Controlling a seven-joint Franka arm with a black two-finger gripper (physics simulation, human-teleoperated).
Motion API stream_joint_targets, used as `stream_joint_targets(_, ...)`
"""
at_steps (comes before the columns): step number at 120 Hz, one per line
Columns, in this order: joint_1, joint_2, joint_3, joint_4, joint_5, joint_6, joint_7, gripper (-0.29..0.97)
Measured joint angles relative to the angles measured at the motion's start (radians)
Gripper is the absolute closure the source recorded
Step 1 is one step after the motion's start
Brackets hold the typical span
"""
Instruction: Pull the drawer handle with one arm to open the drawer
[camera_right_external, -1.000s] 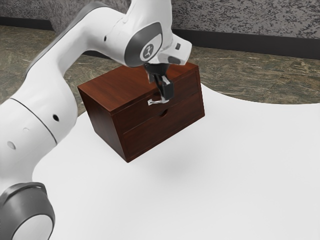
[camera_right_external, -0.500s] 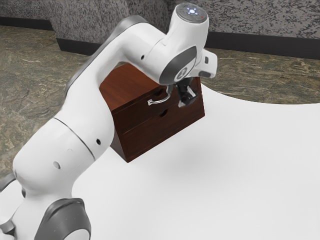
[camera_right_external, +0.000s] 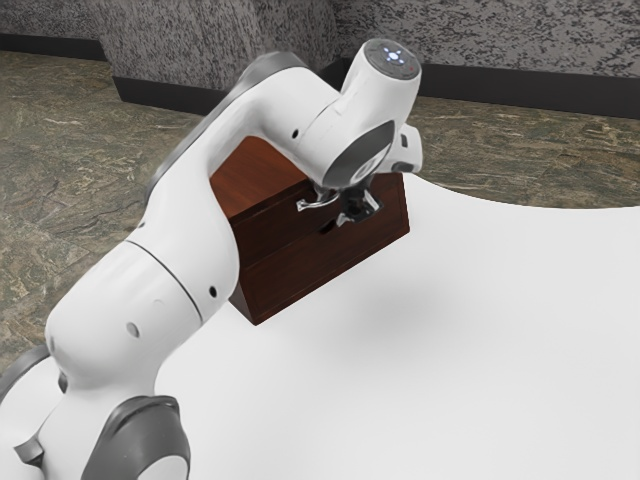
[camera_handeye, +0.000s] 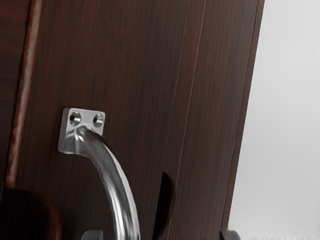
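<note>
A dark wooden cabinet with two drawer fronts stands on the white table. The upper drawer carries a curved metal handle and its front sits flush with the cabinet. My black gripper hangs against that front at the handle's end toward the exterior view's right. In the wrist view the handle arcs from its screw plate down between my fingertips. The gripper is open, its fingers wide apart around the handle. My arm hides part of the cabinet's top.
The white table spreads wide in front of the cabinet and toward the exterior view's right. Beyond its edge lies a mottled floor with a dark stone wall behind.
My hand left the handle, swung toward the exterior view's right, then came back down to the handle's right end. The arm's elbow shifted toward the exterior view's right. The drawer has not moved.
</note>
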Motion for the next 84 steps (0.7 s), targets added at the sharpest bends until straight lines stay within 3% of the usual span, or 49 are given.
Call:
stream_joint_targets(35, -0.068, -0.078, 0.005, -0.130, -0.026, -0.008, -0.051, 0.62)
stream_joint_targets(52, -0.130, -0.120, 0.016, -0.202, -0.028, -0.009, -0.072, 0.56)
stream_joint_targets(84, -0.236, -0.197, 0.030, -0.305, -0.038, -0.008, -0.104, 0.76)
